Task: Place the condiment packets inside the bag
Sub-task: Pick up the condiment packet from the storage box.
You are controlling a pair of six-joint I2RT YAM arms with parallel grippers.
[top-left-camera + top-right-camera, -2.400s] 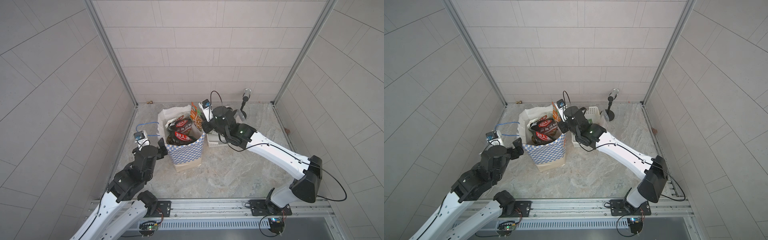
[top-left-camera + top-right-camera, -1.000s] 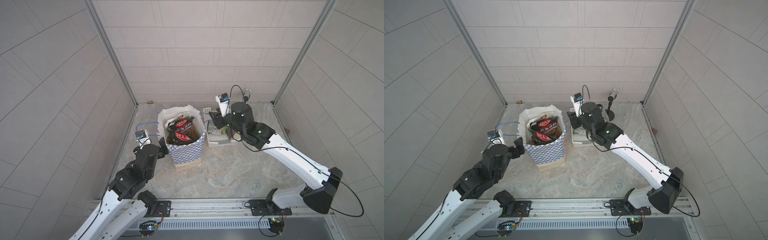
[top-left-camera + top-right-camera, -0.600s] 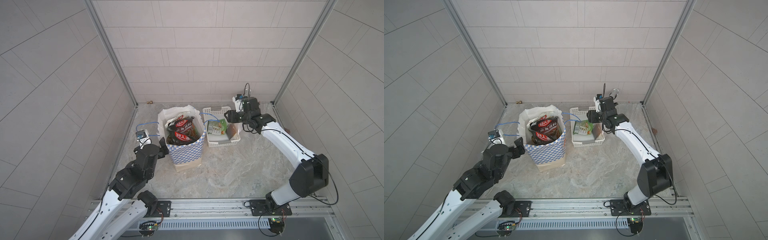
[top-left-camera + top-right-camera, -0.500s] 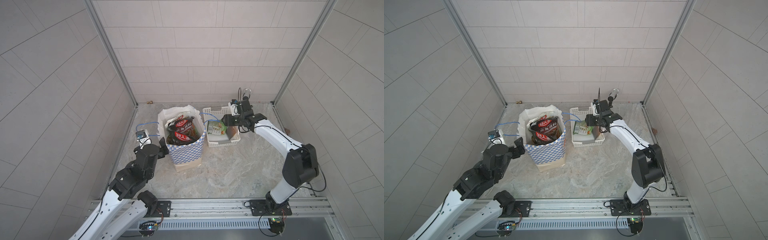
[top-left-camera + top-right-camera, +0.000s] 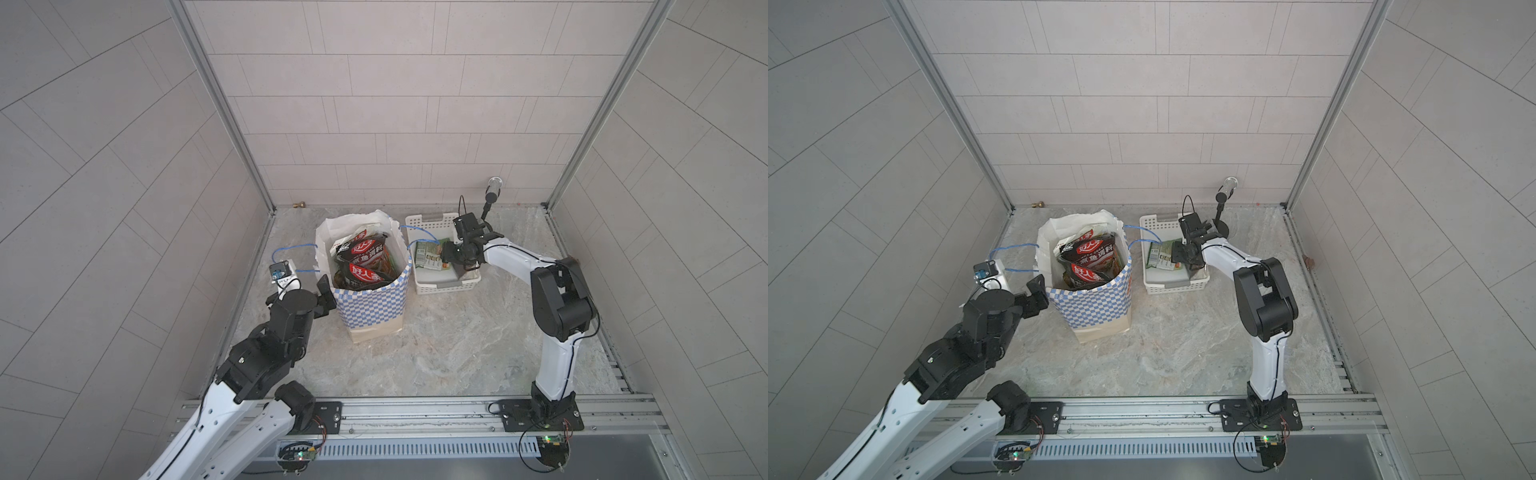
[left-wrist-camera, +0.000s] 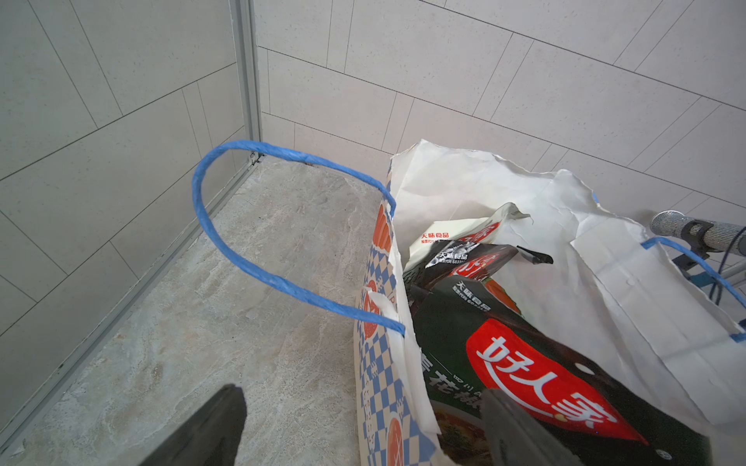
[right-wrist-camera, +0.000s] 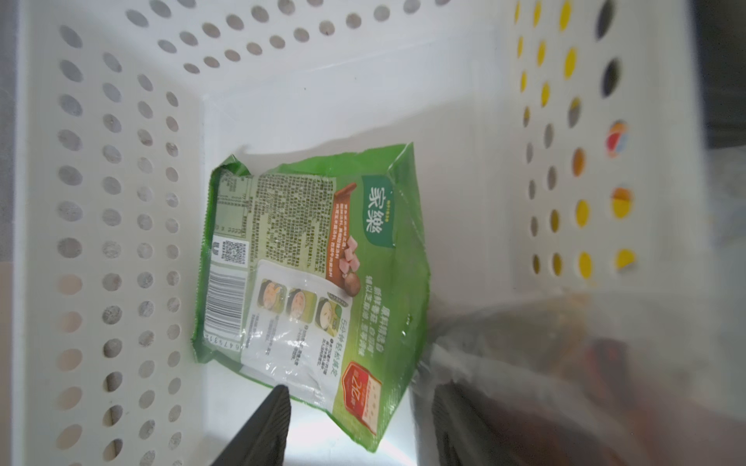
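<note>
Seeing the bag (image 5: 370, 303) standing on the table (image 5: 457, 345), toward the back, a little left of the middle. Seeing the packets (image 5: 365, 257) sitting inside it, leaning on each other. Finding the basket (image 5: 449, 286) sitting just right of the bag, with a packet (image 7: 315, 258) lying flat inside. Spotting the mic stand (image 5: 492, 195) standing just right of the basket, by the back wall. Noticing the left gripper (image 5: 326, 291) sitting over the bag's left wall, one finger outside, one inside. Noticing the right gripper (image 7: 359, 391) hanging inside the basket, above that packet's end.
</note>
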